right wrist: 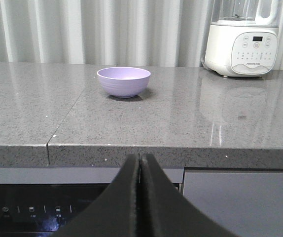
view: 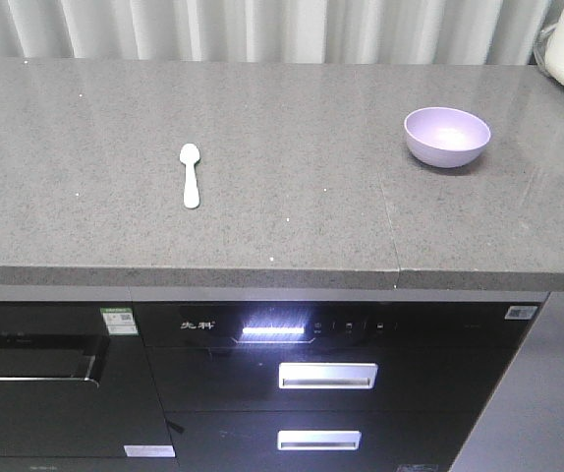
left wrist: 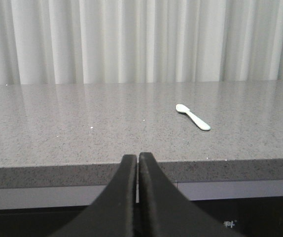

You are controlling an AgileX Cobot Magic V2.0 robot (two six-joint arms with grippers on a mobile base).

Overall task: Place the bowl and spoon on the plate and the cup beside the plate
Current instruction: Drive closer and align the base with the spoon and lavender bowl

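Observation:
A lavender bowl (view: 447, 136) stands upright on the grey stone counter (view: 292, 226), right of the middle; the right wrist view shows the bowl (right wrist: 123, 81) well beyond the counter's front edge. A pale mint spoon (view: 191, 175) lies flat left of centre, scoop away from me; in the left wrist view the spoon (left wrist: 193, 117) lies ahead and to the right. My left gripper (left wrist: 137, 157) is shut and empty, in front of and below the counter edge. My right gripper (right wrist: 140, 157) is likewise shut and empty, short of the counter edge. Plate and cup are out of view.
A white blender appliance (right wrist: 242, 42) stands at the counter's back right corner. White curtains (view: 262, 29) hang behind the counter. A seam (view: 385, 187) runs across the counter left of the bowl. Below the front edge are black appliances with drawer handles (view: 327, 375).

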